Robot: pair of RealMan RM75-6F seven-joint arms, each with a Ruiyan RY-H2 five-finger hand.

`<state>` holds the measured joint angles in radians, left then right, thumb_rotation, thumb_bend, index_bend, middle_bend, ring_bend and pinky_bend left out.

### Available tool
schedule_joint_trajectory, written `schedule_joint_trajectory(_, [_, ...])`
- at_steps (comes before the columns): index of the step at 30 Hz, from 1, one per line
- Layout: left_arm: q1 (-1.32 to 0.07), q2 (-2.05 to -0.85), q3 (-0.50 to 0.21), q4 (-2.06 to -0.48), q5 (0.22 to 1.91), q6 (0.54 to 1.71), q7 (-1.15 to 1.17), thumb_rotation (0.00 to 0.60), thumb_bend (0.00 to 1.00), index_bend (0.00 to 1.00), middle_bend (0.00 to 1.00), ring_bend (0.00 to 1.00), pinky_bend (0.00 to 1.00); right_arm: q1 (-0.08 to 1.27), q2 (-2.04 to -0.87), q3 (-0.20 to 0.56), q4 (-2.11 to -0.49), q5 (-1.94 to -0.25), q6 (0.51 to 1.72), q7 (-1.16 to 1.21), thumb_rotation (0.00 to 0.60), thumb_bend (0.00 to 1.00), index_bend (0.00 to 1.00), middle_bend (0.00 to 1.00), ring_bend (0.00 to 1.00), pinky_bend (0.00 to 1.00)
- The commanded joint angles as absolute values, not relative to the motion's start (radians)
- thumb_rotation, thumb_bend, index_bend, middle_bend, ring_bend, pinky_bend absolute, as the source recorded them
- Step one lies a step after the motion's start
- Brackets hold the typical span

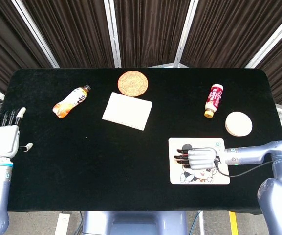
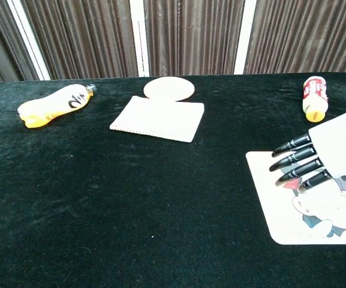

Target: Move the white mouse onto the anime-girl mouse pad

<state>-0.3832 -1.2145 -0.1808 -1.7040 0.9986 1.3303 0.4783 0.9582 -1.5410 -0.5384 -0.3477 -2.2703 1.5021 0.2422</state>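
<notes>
The anime-girl mouse pad [image 1: 219,177] [image 2: 280,222] lies at the front right of the black table. My right hand [image 1: 202,157] [image 2: 334,150] hovers over the pad's middle, palm down, its dark fingers [image 2: 292,157] stretched straight toward the left and spread apart. The white mouse does not show plainly in either view; the palm covers that part of the pad. My left hand [image 1: 5,139] hangs at the table's left edge with its fingers straight and nothing in it, seen only in the head view.
An orange bottle [image 1: 71,102] [image 2: 53,105] lies back left. A white notebook [image 1: 127,111] [image 2: 158,118] and a woven coaster [image 1: 133,82] [image 2: 168,88] are back centre. A red-labelled bottle [image 1: 213,100] [image 2: 315,96] and a round white disc [image 1: 238,124] lie behind the pad.
</notes>
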Motion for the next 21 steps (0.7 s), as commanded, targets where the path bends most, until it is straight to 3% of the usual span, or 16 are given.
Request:
schedule_joint_trajectory(1, [-0.382, -1.213, -0.179, -1.705, 1.001, 1.331, 0.477, 0.6, 0.0, 0.0, 0.0, 0.0, 0.0, 0.956, -1.528, -0.534, -0.377, -2.254, 1.461, 0.215, 0.6, 0.22, 0.17, 0.01, 0.0, 0.0])
schedule_joint_trajectory(7, [-0.379, -1.206, -0.181, -1.711, 1.002, 1.328, 0.463, 0.6, 0.0, 0.0, 0.0, 0.0, 0.0, 0.962, -1.461, -0.5, -0.471, -2.225, 1.525, 0.157, 0.6, 0.22, 0.17, 0.0, 0.0, 0.0])
schedule_joint_trajectory(13, [-0.369, -1.189, -0.175, -1.719, 1.025, 1.327, 0.432, 0.6, 0.0, 0.0, 0.0, 0.0, 0.0, 0.936, -1.31, -0.414, -0.647, -2.127, 1.613, 0.091, 0.6, 0.23, 0.17, 0.0, 0.0, 0.0])
schedule_joint_trajectory(17, [-0.346, -1.174, -0.161, -1.723, 1.089, 1.354, 0.38, 0.6, 0.0, 0.0, 0.0, 0.0, 0.0, 0.819, -1.161, -0.283, -0.878, -1.907, 1.659, 0.043, 0.6, 0.22, 0.17, 0.0, 0.0, 0.0])
schedule_joint_trajectory(21, [-0.316, -1.167, -0.14, -1.712, 1.162, 1.388, 0.317, 0.6, 0.0, 0.0, 0.0, 0.0, 0.0, 0.697, -1.071, -0.202, -1.12, -1.726, 1.673, -0.015, 0.6, 0.2, 0.17, 0.0, 0.0, 0.0])
